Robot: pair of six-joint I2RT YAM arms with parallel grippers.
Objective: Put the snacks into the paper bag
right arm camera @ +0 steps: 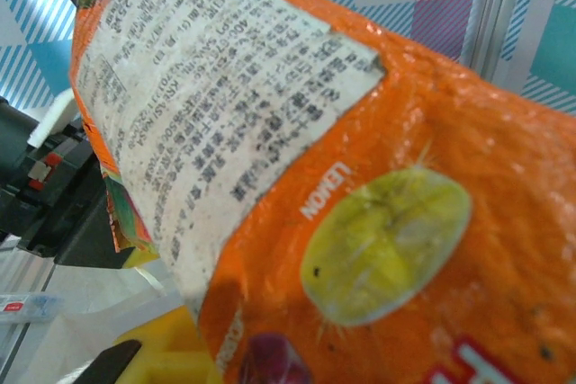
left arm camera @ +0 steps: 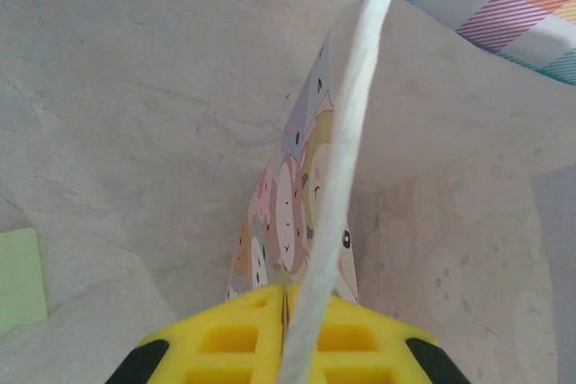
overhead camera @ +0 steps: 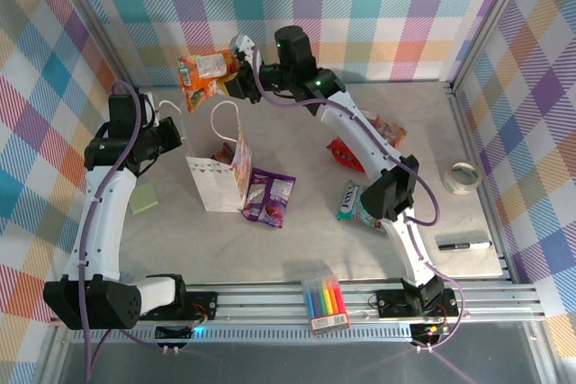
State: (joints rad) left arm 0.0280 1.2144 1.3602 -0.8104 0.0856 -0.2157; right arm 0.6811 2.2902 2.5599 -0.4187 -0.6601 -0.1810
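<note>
Left gripper (overhead camera: pixel 173 130) is pinched shut on the paper bag (overhead camera: pixel 219 184) cord handle, out at 10 o'clock. Right gripper (overhead camera: pixel 238 74) squeezes the orange snack (overhead camera: pixel 205 74), which sits about 12 o'clock of the bag mouth, long axis 8-to-2. Right arm's job, I'd say.

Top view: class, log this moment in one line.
left hand: shut on handle of bag | right hand: shut on orange snack | orange snack: not yet in bag
</note>
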